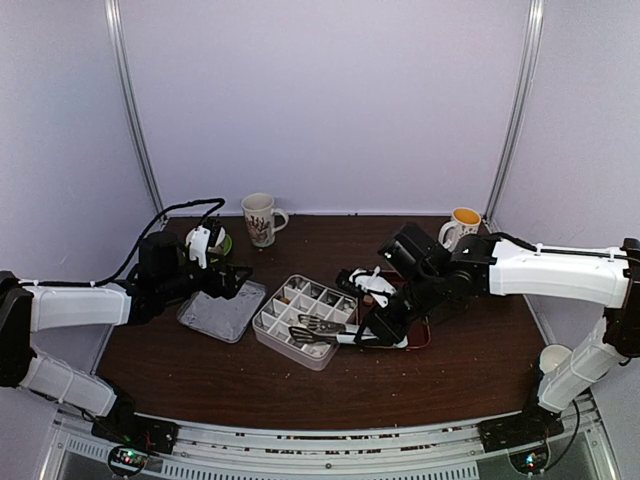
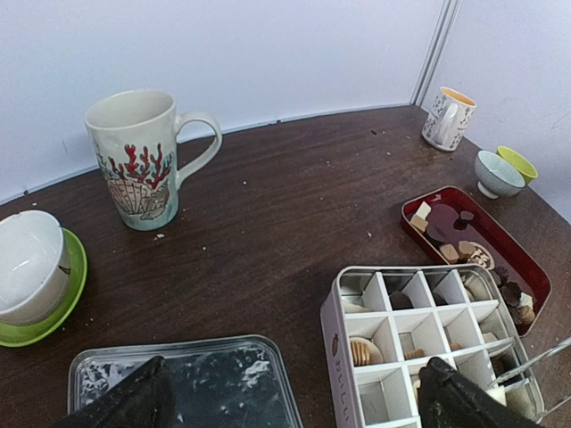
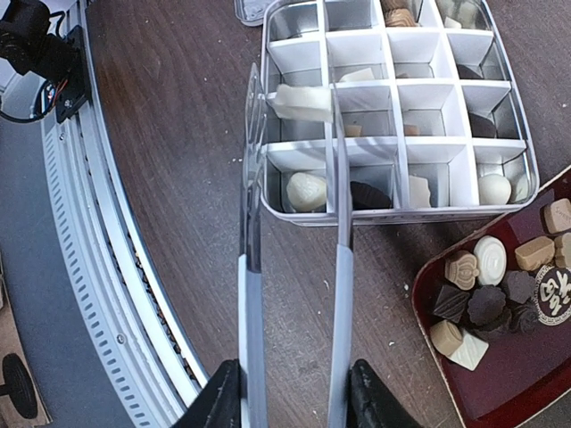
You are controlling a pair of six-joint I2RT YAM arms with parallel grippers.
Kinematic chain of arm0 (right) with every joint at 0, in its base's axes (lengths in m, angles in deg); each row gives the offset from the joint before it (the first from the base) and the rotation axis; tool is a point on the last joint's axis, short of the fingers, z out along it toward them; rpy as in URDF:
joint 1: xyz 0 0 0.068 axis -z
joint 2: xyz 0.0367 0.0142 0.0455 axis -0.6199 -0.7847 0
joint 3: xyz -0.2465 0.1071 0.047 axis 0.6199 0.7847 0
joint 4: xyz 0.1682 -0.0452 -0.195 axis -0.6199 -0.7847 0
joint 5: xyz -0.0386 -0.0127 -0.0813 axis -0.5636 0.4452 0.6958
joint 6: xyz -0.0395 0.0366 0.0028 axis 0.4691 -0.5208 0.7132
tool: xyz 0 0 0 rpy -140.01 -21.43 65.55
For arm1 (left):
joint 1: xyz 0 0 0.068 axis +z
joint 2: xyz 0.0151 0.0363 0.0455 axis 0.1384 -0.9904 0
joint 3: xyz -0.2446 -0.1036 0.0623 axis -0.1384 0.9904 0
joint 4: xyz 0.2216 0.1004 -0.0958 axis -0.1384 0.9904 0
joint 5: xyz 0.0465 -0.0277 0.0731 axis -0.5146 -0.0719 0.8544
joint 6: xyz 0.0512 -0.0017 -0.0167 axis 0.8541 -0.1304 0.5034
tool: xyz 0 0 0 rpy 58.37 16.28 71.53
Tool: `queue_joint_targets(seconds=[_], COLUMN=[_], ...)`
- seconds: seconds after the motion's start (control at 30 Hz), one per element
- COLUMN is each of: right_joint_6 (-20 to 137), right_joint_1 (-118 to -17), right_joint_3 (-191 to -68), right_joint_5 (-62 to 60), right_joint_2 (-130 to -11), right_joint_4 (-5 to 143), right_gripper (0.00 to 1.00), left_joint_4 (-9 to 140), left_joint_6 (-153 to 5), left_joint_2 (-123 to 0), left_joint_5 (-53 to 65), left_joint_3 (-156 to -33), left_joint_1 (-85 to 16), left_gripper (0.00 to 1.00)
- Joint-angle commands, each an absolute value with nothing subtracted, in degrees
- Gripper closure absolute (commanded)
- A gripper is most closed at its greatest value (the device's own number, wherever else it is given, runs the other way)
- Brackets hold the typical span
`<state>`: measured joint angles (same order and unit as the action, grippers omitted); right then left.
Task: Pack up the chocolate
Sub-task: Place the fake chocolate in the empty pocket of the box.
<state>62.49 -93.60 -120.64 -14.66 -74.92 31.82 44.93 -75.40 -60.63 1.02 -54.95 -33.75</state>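
Right claw [image 3: 294,397] bottom centre of its wrist view, clamped on the two handles of the metal tongs [image 3: 250,267]. The tong tips pinch one white chocolate [image 3: 303,101] block over the left column of the tin [image 3: 428,214]. Tin is shiny metal with white card dividers; several cells hold single pieces: white domes, dark, tan. Lower right is a glossy dark red tray [image 3: 522,392] with loose pieces: dark flower shapes, tan cubes, one white round. Left claw [image 2: 299,401] is spread wide and empty, over a smeared flat lid [image 2: 187,383]. Dark wood worktop [image 1: 450,380]. Two mugs at the top: coral-print mug [image 1: 260,218] left of centre, orange-lined mug [image 1: 463,225] right.
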Motion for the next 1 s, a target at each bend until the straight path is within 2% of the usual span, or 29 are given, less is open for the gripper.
queue_joint_targets(seconds=[0.0, 0.53, 0.77, 0.87, 0.97], right_joint_6=[62.9, 63.1, 62.5, 61.7, 59.8], right_joint_1=[-94.1, -94.1, -93.9, -93.7, -92.9], right_joint_3=[-123.0, -121.1, -116.6, -114.0, -112.3], right_joint_5=[-13.3, -10.2, -2.7, 1.4, 4.1], right_joint_2=[-74.9, -71.5, -66.0, -63.4, -61.5], right_joint_4=[33.0, 36.2, 41.3, 43.6, 44.8], right_gripper=[0.59, 0.57, 0.58, 0.58, 0.58], left_joint_4=[42.6, 43.7, 58.3, 63.2, 71.4], left_joint_6=[-74.6, -74.5, -75.4, -75.0, -75.1], left_joint_2=[-60.4, -61.4, -64.1, -64.3, -65.3], left_joint_5=[0.5, -0.5, 4.8, -0.9, -0.6], left_joint_3=[-55.7, -56.7, -63.3, -65.2, -68.9], left_joint_1=[-33.3, -33.4, -33.3, -33.4, -34.2], left_gripper=[0.02, 0.02, 0.03, 0.12, 0.22])
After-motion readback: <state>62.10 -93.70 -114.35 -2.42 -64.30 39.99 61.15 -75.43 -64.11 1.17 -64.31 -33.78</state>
